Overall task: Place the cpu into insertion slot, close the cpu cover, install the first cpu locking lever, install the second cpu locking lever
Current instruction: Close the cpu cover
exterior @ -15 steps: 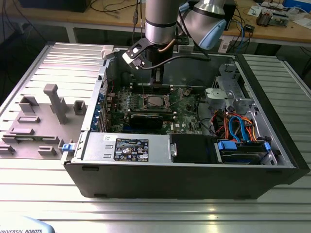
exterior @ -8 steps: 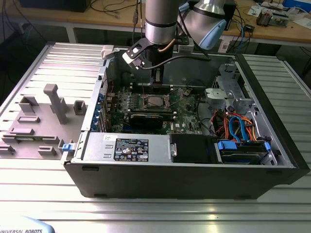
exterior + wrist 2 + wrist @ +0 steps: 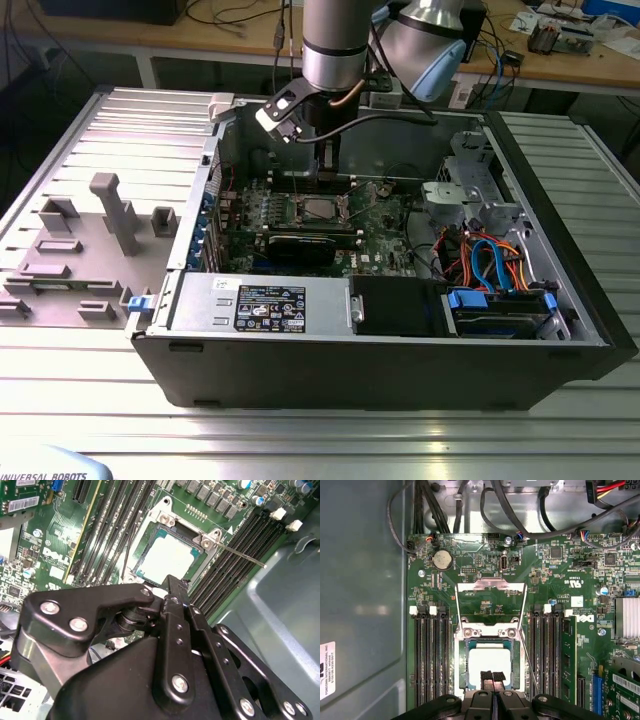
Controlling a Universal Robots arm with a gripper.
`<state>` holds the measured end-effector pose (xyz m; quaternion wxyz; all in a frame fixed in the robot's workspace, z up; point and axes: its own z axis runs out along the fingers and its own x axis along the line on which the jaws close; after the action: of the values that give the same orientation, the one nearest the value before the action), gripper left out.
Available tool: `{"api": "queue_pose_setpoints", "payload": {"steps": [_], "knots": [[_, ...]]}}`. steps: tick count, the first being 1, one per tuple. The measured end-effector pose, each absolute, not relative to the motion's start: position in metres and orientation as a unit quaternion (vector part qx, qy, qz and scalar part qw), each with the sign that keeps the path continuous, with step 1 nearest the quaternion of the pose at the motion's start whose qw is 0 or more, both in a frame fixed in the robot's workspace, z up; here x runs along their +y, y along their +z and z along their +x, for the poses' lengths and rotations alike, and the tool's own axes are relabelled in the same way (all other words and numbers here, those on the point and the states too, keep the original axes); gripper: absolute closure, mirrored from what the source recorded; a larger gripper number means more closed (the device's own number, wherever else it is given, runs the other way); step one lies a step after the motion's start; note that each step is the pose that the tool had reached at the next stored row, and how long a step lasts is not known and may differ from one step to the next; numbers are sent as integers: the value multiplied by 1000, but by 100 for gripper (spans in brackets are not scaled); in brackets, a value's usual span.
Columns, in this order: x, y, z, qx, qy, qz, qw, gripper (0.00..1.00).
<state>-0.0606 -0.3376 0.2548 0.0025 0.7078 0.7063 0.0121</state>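
Clearly, the cpu (image 3: 490, 661) lies flat in the socket (image 3: 462, 655) on the motherboard (image 3: 470, 555), silvery top upward, directly below the gripper (image 3: 493, 678). In the first wrist view the two fingertips stand pressed together with almost no gap and hold nothing. They hang over the cpu edge farthest from the cover hinge; whether they touch it I cannot tell. In the second wrist view the gripper (image 3: 174, 584) hides that same edge of the cpu (image 3: 167, 555). The cpu is almost square, so I cannot tell a long axis. Its sides run parallel with the memory slots (image 3: 427, 660) that lie on both sides of the socket. The cpu cover (image 3: 490, 585) is open, tilted back away from the socket, and green board shows through its window. One thin locking lever (image 3: 529, 662) slants away from the socket's side. In the exterior view the gripper (image 3: 325, 168) hangs above the socket inside the computer case (image 3: 350, 375).
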Motion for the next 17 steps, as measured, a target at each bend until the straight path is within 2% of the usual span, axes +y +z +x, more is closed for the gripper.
{"api": "queue_pose_setpoints", "payload": {"steps": [17], "knots": [[-338,263,-61,706,12,708,3,89]]}}
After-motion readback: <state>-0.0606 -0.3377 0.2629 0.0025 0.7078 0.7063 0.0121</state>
